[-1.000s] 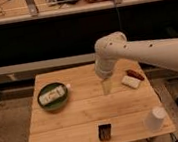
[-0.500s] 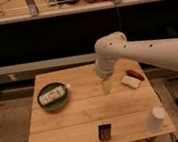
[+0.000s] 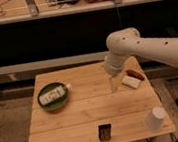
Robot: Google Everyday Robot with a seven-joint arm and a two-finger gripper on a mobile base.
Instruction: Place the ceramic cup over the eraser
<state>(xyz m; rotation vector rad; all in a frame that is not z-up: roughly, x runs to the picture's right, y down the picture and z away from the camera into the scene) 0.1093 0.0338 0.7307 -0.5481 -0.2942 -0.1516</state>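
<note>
The white ceramic cup [image 3: 155, 118] stands at the front right corner of the wooden table [image 3: 79, 115], wider end down as far as I can see. The eraser [image 3: 104, 131], a small dark block with a reddish face, sits near the front edge at the middle, to the left of the cup and apart from it. My gripper [image 3: 113, 86] hangs from the white arm [image 3: 149, 45] over the right middle of the table, well behind both the cup and the eraser, holding nothing I can see.
A green plate [image 3: 48, 103] with a white bottle [image 3: 54, 95] lying on it is at the table's left. A flat white block [image 3: 130, 81] and a reddish-brown bar [image 3: 134, 74] lie at the right rear. A dark shelf unit stands behind the table.
</note>
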